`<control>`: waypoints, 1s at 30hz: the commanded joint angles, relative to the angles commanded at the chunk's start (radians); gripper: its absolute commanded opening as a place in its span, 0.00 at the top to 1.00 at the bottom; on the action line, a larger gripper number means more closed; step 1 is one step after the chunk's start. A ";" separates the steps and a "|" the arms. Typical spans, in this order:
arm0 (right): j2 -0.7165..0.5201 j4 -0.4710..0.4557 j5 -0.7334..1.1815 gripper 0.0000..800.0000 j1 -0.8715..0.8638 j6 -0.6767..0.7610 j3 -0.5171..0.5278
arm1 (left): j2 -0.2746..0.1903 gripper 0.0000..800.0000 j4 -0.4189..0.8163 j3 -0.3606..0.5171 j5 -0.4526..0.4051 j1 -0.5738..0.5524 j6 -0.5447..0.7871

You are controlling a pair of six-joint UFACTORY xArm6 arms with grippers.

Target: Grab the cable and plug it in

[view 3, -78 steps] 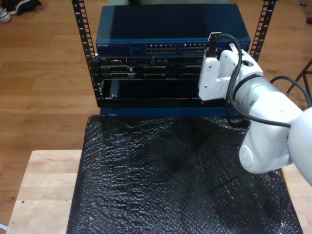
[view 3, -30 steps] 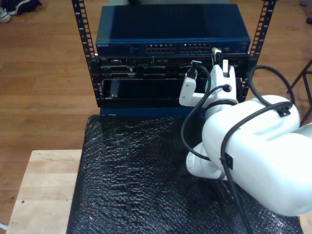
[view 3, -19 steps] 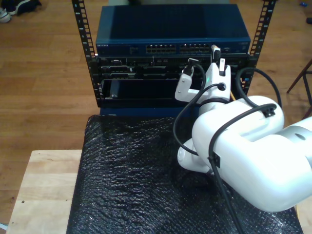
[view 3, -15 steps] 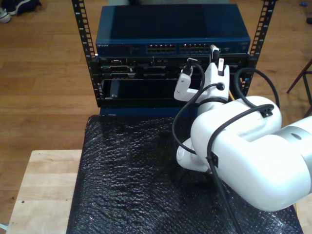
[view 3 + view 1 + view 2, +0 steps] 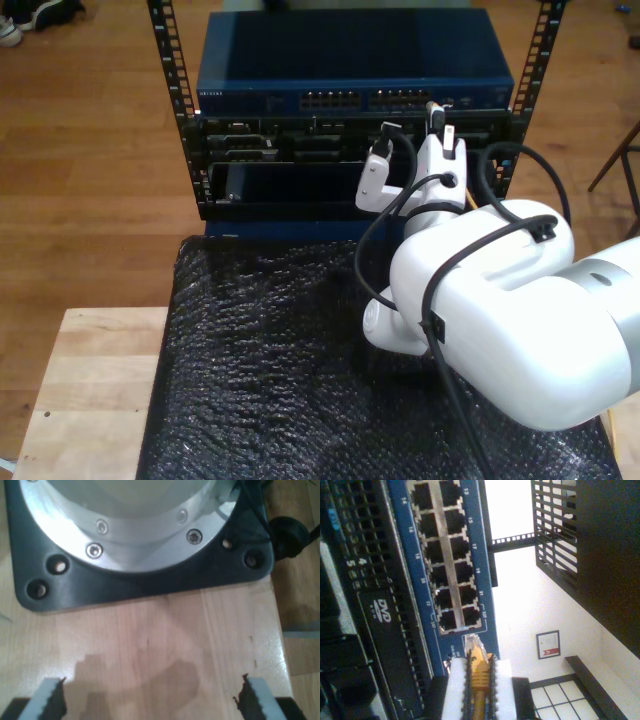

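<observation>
First wrist view: first claw (image 5: 150, 700) spread wide, nothing between the fingers, parked over bare wooden worktop (image 5: 165, 640) by a black base plate (image 5: 145, 587).

Second wrist view: second claw (image 5: 479, 680) pinching the cable (image 5: 479, 680); clear plug (image 5: 472, 643) just short of the blue switch (image 5: 485, 570), below the port block (image 5: 447, 555), not seated.

Exterior view: that arm reaches into the rack (image 5: 178, 110) toward the exterior view's right.

Step looks like insertion approach. Next: line plug with an open port, push straight in.
</observation>
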 joint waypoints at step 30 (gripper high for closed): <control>-0.003 -0.069 0.008 1.00 -0.017 -0.081 -0.002 | 0.000 0.00 0.000 0.000 0.000 0.000 0.000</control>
